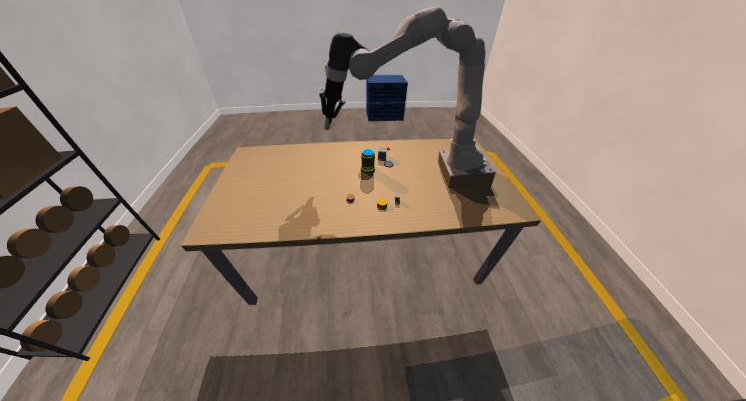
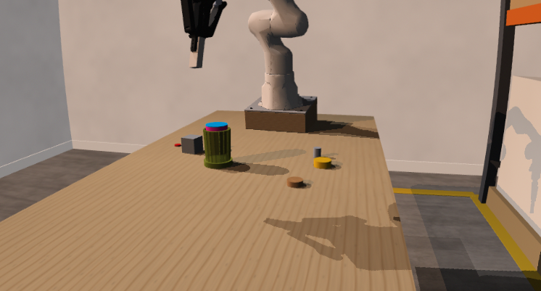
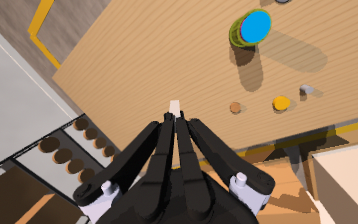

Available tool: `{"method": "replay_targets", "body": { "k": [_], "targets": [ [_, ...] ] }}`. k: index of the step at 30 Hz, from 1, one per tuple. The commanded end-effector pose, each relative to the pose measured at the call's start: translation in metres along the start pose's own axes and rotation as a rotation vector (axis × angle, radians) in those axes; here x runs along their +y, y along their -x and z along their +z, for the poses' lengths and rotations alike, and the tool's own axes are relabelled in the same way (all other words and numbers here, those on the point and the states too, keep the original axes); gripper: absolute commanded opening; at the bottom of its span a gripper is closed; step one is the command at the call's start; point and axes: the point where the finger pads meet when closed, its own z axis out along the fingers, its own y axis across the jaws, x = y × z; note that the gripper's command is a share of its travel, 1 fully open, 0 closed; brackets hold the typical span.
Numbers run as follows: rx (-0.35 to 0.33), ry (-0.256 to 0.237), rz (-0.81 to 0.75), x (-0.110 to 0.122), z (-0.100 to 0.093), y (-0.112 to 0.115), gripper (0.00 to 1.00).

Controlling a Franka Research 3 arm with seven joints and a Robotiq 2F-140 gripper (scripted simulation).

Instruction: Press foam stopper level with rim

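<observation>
An olive ribbed jar (image 1: 368,164) (image 2: 217,147) (image 3: 238,33) stands upright on the wooden table (image 1: 271,200) (image 2: 151,220) (image 3: 145,60). A magenta foam stopper (image 2: 216,128) with a blue top (image 1: 368,152) (image 2: 216,124) (image 3: 256,26) sticks up above the jar's rim. My gripper (image 1: 327,123) (image 2: 196,62) (image 3: 175,107) is shut and empty. It hangs high in the air, well above the table and off to the side of the jar.
A grey cube (image 1: 382,153) (image 2: 191,144) and a small red thing (image 2: 177,144) lie behind the jar. A brown disc (image 1: 350,198) (image 2: 294,181) (image 3: 235,107), a yellow disc (image 1: 382,203) (image 2: 322,162) (image 3: 281,103) and a small grey cylinder (image 1: 397,200) (image 2: 317,152) (image 3: 306,90) lie on the table. A shelf rack (image 1: 46,210) stands at one side.
</observation>
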Motion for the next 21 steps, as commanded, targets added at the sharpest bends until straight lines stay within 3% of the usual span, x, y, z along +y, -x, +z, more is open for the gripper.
{"method": "replay_targets", "body": {
  "k": [1, 21],
  "targets": [
    [-0.002, -0.004, 0.026, -0.0014, -0.001, -0.0009, 0.0],
    [0.003, 0.008, 0.077, 0.0073, 0.0048, -0.0071, 0.0]
  ]
}}
